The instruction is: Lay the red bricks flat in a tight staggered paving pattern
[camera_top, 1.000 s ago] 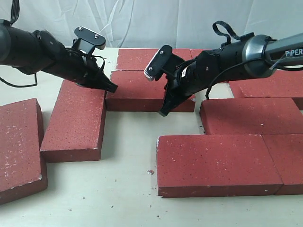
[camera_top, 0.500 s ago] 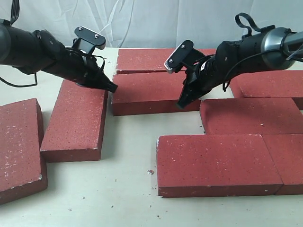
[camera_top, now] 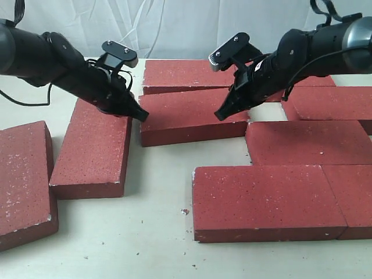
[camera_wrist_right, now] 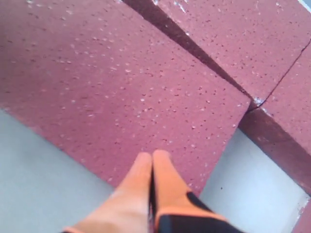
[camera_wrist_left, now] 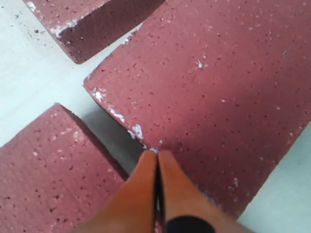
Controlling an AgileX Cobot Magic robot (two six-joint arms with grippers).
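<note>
Centre brick (camera_top: 186, 116): lies flat and slightly skewed. Its 12 o'clock long edge sits near the back brick (camera_top: 180, 72), with a narrow dark gap between them.
Left gripper (camera_top: 141, 115): fingers (camera_wrist_left: 143, 189) are pressed together and hold nothing. The tips are at the chipped top edge of the centre brick's 9 o'clock end.
Right gripper (camera_top: 220, 115): fingers (camera_wrist_right: 133, 187) are closed on nothing. The tips are over the centre brick's top face near its 3 o'clock end; contact cannot be told.
Angled brick (camera_top: 96, 148): flat, at 8 o'clock of the centre brick, with a narrow gap at the near corners.
Far-left brick (camera_top: 23, 180): just beside the angled brick, at its 9 o'clock.
Right middle brick (camera_top: 308, 142): at 4 o'clock of the centre brick, corners close.
Front brick (camera_top: 261, 200): butts end to end against the front right brick (camera_top: 351, 197).
Open room: bare table (camera_top: 157, 174) at 6 o'clock of the centre brick, reaching to the front brick.
Surface: cream tabletop with small red crumbs (camera_top: 185, 211).
Room: white draped cloth (camera_top: 174, 23) at 12 o'clock.
</note>
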